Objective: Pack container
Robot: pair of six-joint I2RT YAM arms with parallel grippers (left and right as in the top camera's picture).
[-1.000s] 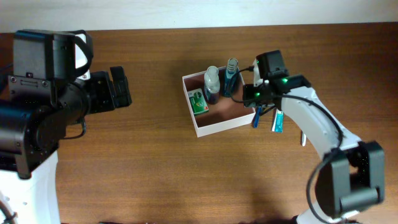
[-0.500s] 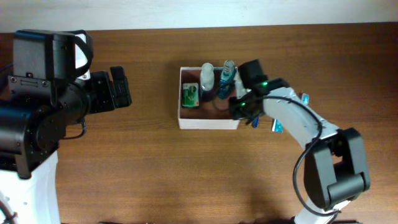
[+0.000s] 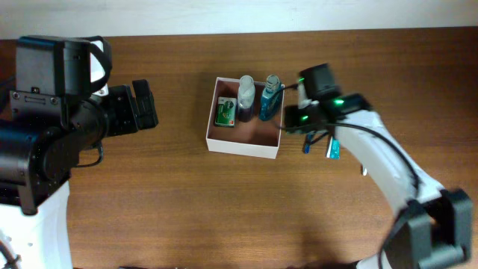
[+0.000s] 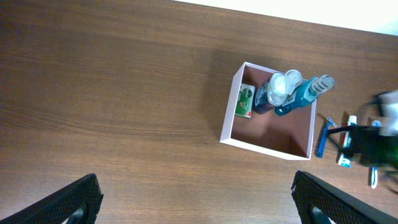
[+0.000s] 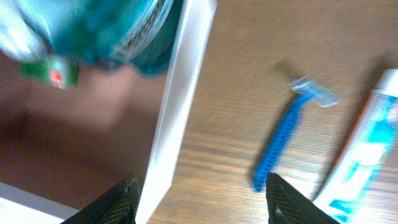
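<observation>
Overhead: container sits mid-table, two bottles and a green packet along its far side. Right gripper hangs at the box's right wall, fingers apart, nothing held. Blue razor lies just outside that wall, on the right arm's side, long axis roughly along the wall; toothpaste tube beside it. Left gripper, also spread & empty, is well apart, so right arm looks nearer for the next pick.
</observation>
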